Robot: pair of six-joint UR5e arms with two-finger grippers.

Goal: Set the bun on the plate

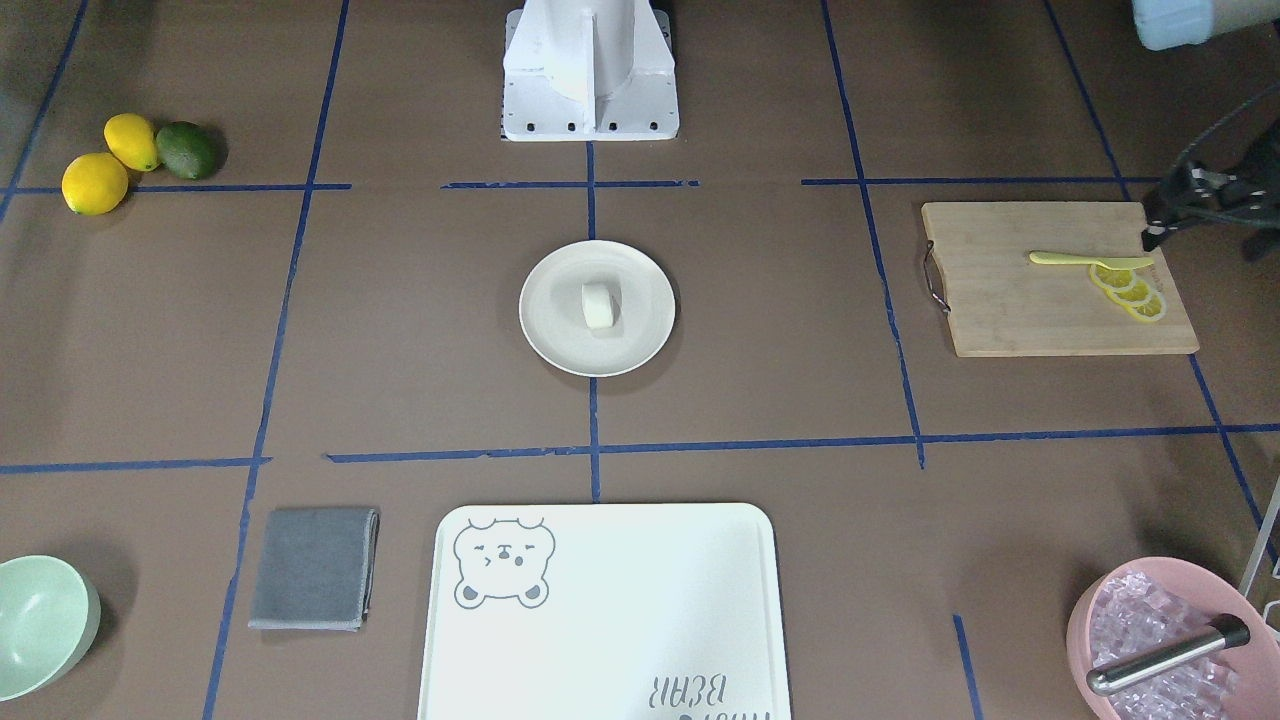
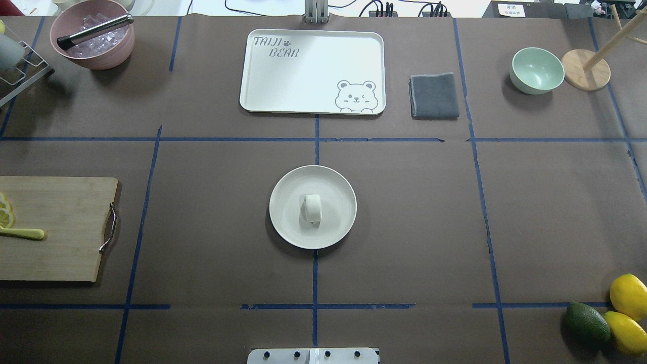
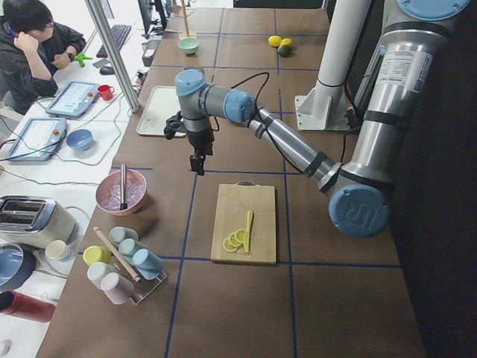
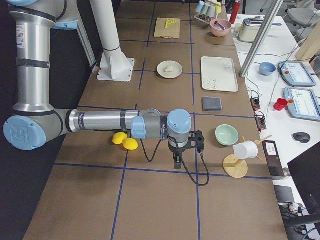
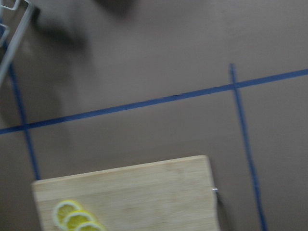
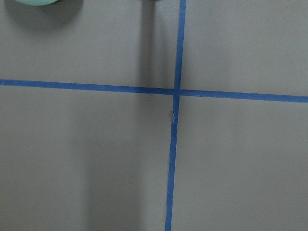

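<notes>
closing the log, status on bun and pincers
Bun on plate, centre. Left pincer, right pincer off to the sides, both open. Nothing in the way.

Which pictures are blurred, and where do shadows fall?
Left wrist view: soft all over, the cutting board and lemon slices smeared. Right wrist view: sharp tape lines, one faint vertical shadow. Overhead view: crisp, the plate casts a soft shadow at its lower-left edge.
</notes>
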